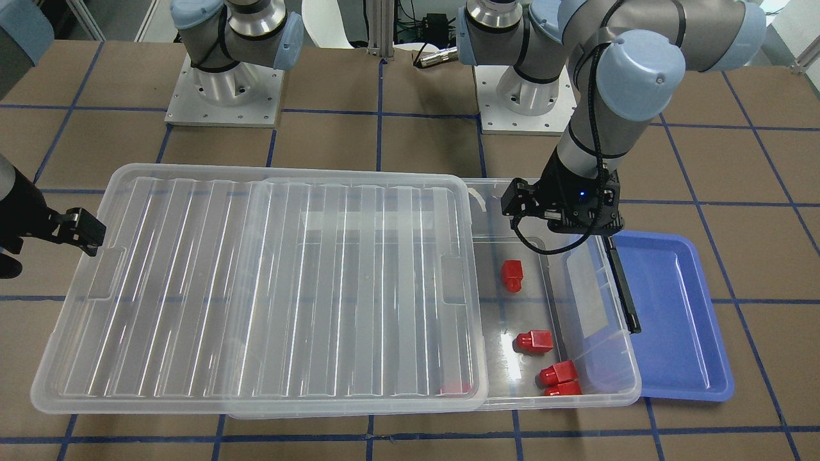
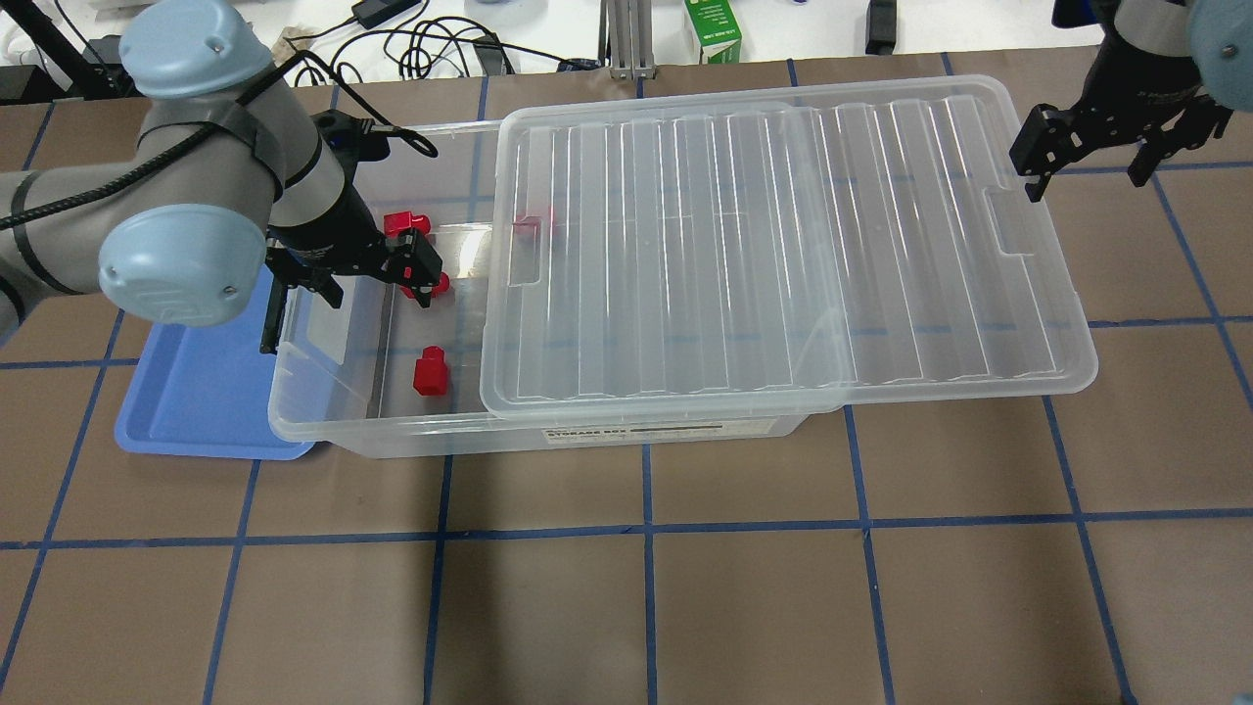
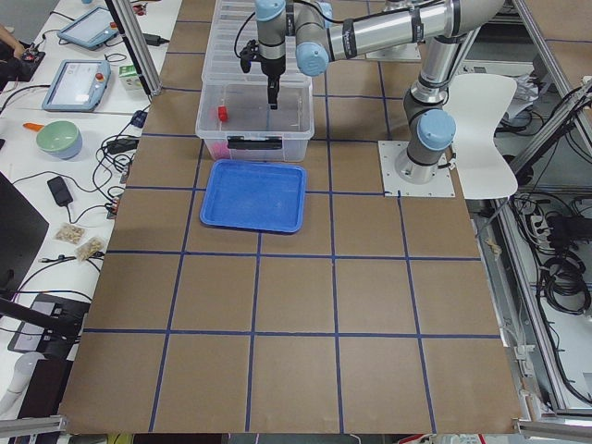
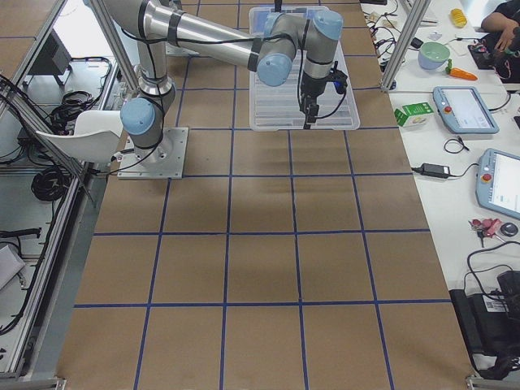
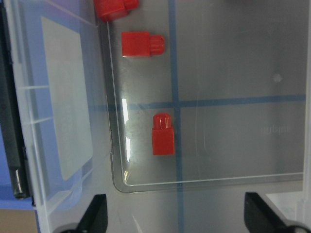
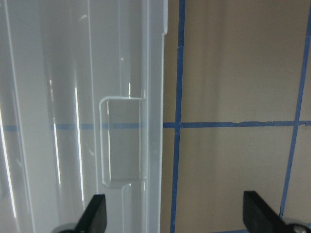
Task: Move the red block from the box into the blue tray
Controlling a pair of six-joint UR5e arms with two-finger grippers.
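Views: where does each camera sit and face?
Front-facing: across table, facing both bases.
Overhead: behind robot, down on box, both arms.
Left side: table's end, left arm nearest.
Right side: opposite end, right arm nearest.
Left wrist: down on red blocks, fingertips.
Right wrist: down on lid edge, fingertips.
Overhead and front-facing share blue tray.

Red smear (image 1: pixel 456 387) beneath lid (image 1: pixel 256 288), probably block, shape unclear. Top block (image 5: pixel 114 8) cut off by left wrist view's edge.
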